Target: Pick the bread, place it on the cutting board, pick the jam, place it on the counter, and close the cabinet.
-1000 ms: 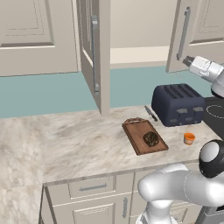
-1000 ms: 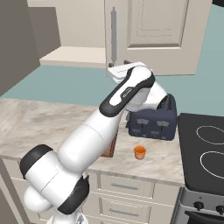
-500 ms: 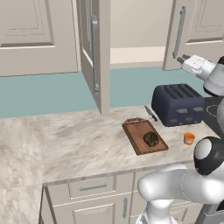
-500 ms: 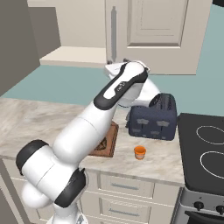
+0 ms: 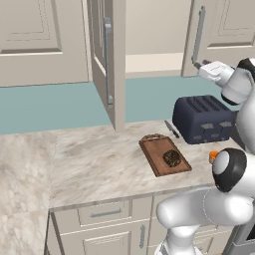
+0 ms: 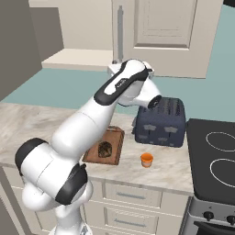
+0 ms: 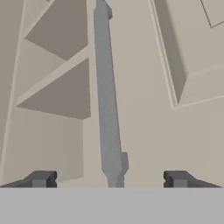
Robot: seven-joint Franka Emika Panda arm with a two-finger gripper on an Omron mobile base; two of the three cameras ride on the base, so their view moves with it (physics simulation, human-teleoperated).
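The dark brown bread [image 5: 172, 158] [image 6: 104, 148] lies on the reddish cutting board [image 5: 157, 147] [image 6: 117, 136] on the marbled counter [image 5: 94, 164]. The small orange jam [image 6: 147, 159] stands on the counter in front of the toaster; in the left base view my arm hides most of the jam [image 5: 212, 155]. The cabinet has both doors swung out, with a cream shelf [image 5: 149, 62] inside. My gripper [image 7: 109, 178] [image 5: 196, 64] is open at the lower end of the right door's grey bar handle [image 7: 106, 100] [image 5: 199, 32]. The bar runs up between my fingertips [image 7: 41, 178].
A dark blue toaster [image 5: 204, 119] [image 6: 160, 121] stands right of the board, with a knife [image 5: 172, 129] beside it. The left cabinet door [image 5: 107, 64] juts out over the counter. A black stove [image 6: 213, 160] lies to the right. Drawers [image 5: 104, 213] sit under the counter.
My hand has moved left and slightly up, closer to the right door's handle. The bread, board and jam have stayed put.
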